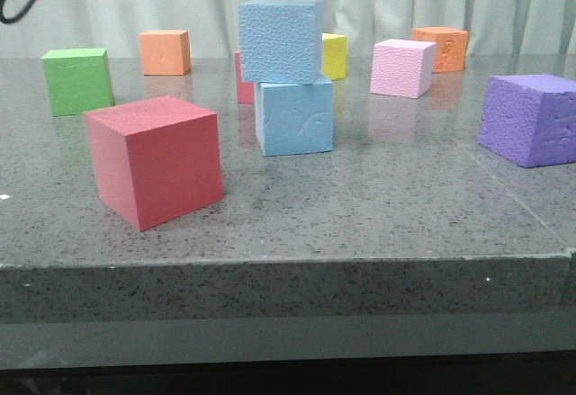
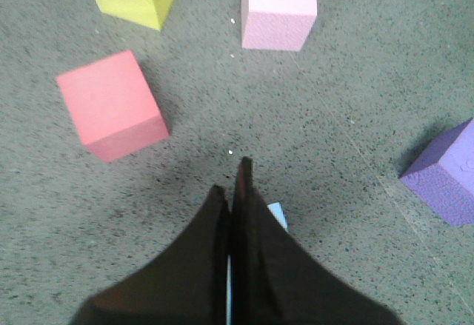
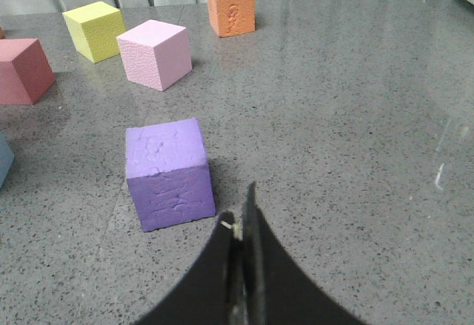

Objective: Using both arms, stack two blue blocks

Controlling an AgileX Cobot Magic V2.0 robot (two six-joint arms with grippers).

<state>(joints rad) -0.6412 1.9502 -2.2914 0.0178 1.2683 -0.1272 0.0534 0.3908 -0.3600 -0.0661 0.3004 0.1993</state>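
The rough pebbly blue block (image 1: 280,40) sits on top of the smooth blue block (image 1: 294,114) with a curved scratch, mid-table in the front view. The top block is shifted a little left and turned. Neither gripper shows in the front view. My left gripper (image 2: 232,181) is shut and empty, high above the table; a blue corner (image 2: 278,215) shows just behind its fingers. My right gripper (image 3: 238,206) is shut and empty, above the table next to the purple cube (image 3: 167,172). A blue edge (image 3: 4,158) shows at that view's left border.
A big red cube (image 1: 155,158) stands at the front left, a green cube (image 1: 77,79) and an orange cube (image 1: 165,51) behind it. A pink cube (image 1: 402,67), a yellow cube (image 1: 334,55), another orange cube (image 1: 441,48) and the purple cube (image 1: 529,118) lie to the right.
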